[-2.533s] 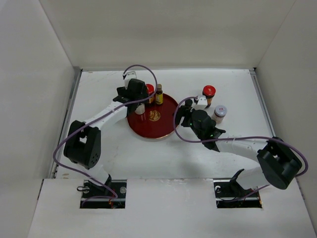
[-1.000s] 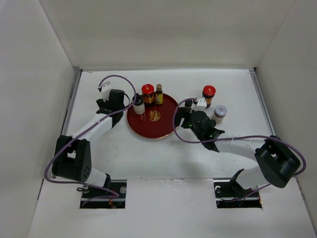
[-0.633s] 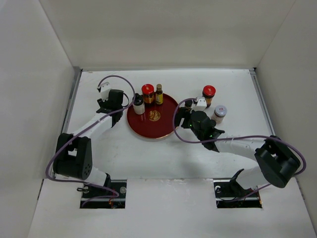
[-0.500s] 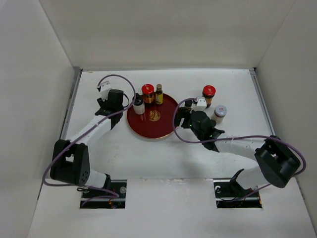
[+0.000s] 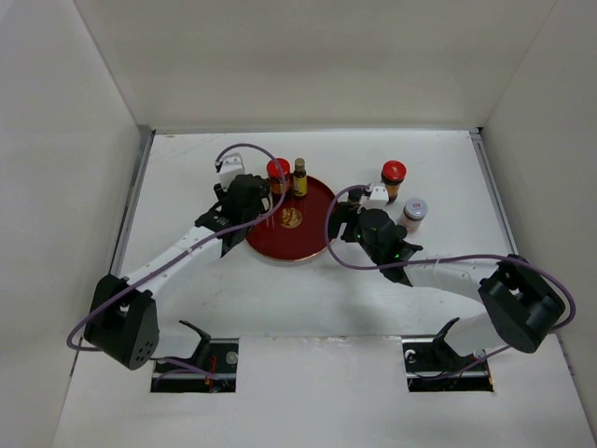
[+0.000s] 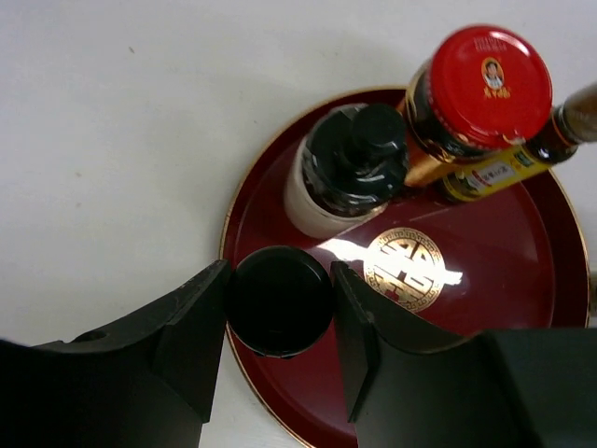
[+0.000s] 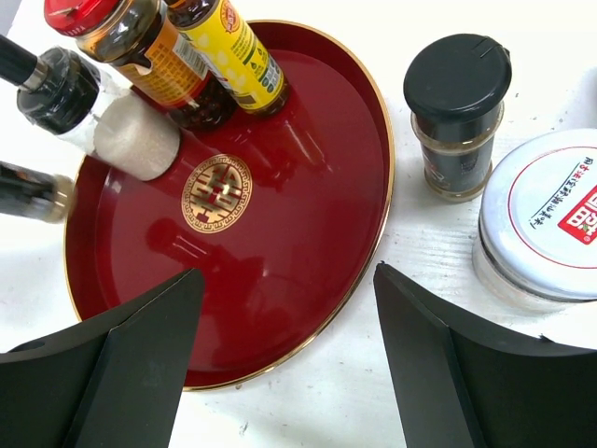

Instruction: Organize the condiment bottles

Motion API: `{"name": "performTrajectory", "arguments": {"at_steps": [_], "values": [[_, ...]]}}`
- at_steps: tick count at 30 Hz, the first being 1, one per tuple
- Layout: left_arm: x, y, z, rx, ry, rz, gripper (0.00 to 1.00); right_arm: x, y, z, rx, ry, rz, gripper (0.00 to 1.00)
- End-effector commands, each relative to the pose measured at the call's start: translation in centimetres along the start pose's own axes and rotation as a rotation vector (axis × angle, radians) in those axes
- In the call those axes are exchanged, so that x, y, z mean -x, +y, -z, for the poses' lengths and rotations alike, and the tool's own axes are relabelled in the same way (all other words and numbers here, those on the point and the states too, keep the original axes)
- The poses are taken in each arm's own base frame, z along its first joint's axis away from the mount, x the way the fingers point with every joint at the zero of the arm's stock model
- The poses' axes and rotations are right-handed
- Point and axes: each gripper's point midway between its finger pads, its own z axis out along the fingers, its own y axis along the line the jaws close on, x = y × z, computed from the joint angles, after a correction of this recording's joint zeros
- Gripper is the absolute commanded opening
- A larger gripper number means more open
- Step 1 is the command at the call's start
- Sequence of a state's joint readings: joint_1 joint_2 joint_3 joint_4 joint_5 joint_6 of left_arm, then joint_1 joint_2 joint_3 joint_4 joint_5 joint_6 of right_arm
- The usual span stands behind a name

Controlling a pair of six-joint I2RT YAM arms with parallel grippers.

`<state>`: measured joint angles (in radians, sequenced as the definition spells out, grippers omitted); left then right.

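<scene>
On the red tray [image 6: 522, 280] stand three bottles [image 6: 353, 161].

Left wrist cam: round black cap [image 6: 280, 299] in the left gripper [image 6: 280, 273], body underneath hidden. Slim amber bottle with a yellow label [image 6: 508, 166] is clipped by the right edge. Near rim of the round red tray [image 6: 522, 261] is behind the fingers [image 6: 191, 327].

Right wrist cam: red-capped dark jar [image 7: 149, 56] and the amber bottle are cut at the top edge, and the white-lidded jar [image 7: 541, 219] at the right. Blurred dark object [image 7: 30, 191] at the left edge, can't ID.

Top cam: left gripper and black cap are hidden under the wrist.
</scene>
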<state>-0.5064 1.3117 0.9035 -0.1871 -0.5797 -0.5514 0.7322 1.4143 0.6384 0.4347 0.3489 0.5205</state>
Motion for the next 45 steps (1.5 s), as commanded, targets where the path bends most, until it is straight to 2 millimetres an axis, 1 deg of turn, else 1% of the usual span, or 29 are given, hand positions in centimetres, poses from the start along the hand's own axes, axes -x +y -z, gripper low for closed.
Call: {"name": "performTrajectory", "arguments": {"at_steps": [1,4,7,11,15,17,20,24,27,31,34,36,40,42,43,44,45], "values": [[1.3,-2.6,0.0,-0.051,-0.025,0.041,0.36,2.1,1.3,-0.2,0.042,-0.059,-0.033,0.81],[0.0,-3.0,-0.9,-0.043,-0.01,0.023,0.36,2.2,1.4,0.0,0.045,-0.064,-0.038,0.81],[-1.1,-2.8,-1.8,-0.023,-0.007,0.006,0.36,2.3,1.4,0.0,0.046,-0.065,-0.037,0.81],[-1.6,-2.5,-2.4,-0.004,-0.009,-0.01,0.36,2.2,1.4,0.0,0.045,-0.064,-0.037,0.81],[-1.9,-1.6,-2.6,0.034,-0.014,-0.043,0.36,2.0,1.3,-0.1,0.045,-0.059,-0.035,0.81],[-2.5,-1.3,-2.8,0.049,-0.002,-0.061,0.37,2.0,1.3,-0.1,0.046,-0.057,-0.034,0.81],[-3.3,-1.1,-3.1,0.059,0.013,-0.078,0.43,2.0,1.4,-0.1,0.047,-0.058,-0.033,0.81],[-3.8,-0.9,-3.5,0.071,0.024,-0.094,0.49,2.1,1.3,0.0,0.047,-0.06,-0.034,0.81],[-4.1,-0.8,-3.5,0.074,0.028,-0.1,0.57,2.1,1.2,0.0,0.045,-0.061,-0.033,0.81],[-3.3,-0.9,-3.0,0.062,0.008,-0.079,0.74,2.3,1.2,0.1,0.043,-0.067,-0.03,0.81],[-2.4,-0.9,-2.3,0.047,-0.015,-0.057,0.83,2.4,1.2,0.1,0.043,-0.069,-0.029,0.81],[-1.6,-1.0,-1.8,0.035,-0.034,-0.04,0.86,2.5,1.3,0.2,0.044,-0.071,-0.025,0.81],[0.4,-0.8,-0.3,-0.01,-0.095,0.014,0.88,3.9,1.9,0.9,0.062,-0.11,-0.019,0.79],[1.5,-0.6,0.6,-0.039,-0.137,0.055,0.89,4.2,2.2,1.1,0.065,-0.121,-0.009,0.74],[2.2,-0.4,1.1,-0.055,-0.162,0.078,0.89,4.4,2.2,1.1,0.063,-0.121,-0.008,0.68],[2.8,-0.1,1.6,-0.073,-0.188,0.1,0.89,4.5,2.3,1.1,0.065,-0.121,-0.006,0.6],[3.4,0.1,2.2,-0.092,-0.215,0.124,0.89,4.7,2.5,1.1,0.066,-0.12,-0.004,0.5]]}}
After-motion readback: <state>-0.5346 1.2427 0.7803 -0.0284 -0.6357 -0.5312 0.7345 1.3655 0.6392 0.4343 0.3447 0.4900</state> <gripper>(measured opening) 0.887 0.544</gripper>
